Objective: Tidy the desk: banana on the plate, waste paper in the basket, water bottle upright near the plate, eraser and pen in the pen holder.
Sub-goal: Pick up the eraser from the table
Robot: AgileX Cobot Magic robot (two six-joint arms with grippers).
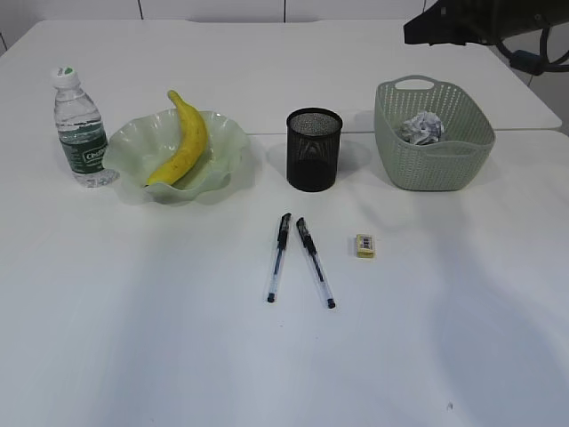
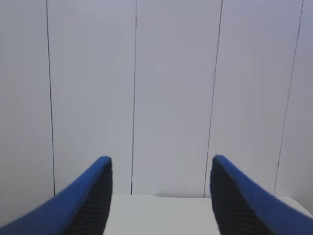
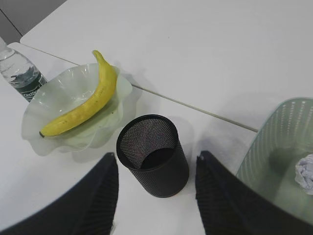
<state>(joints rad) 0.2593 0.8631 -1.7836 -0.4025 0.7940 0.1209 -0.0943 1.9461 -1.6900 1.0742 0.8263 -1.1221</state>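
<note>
exterior view: water bottle point(image 1: 82, 130) green label unreadable; both tools spread, empty.

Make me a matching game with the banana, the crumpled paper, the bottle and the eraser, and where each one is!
Things:
1. banana
2. waste paper
3. water bottle
4. eraser

Places:
A. standing upright beside the plate
B. lying on the bare desk, right of the two pens
C. inside the basket
D. lying in the plate

Pairs: 1-D, 2-C, 3-A, 4-B
</note>
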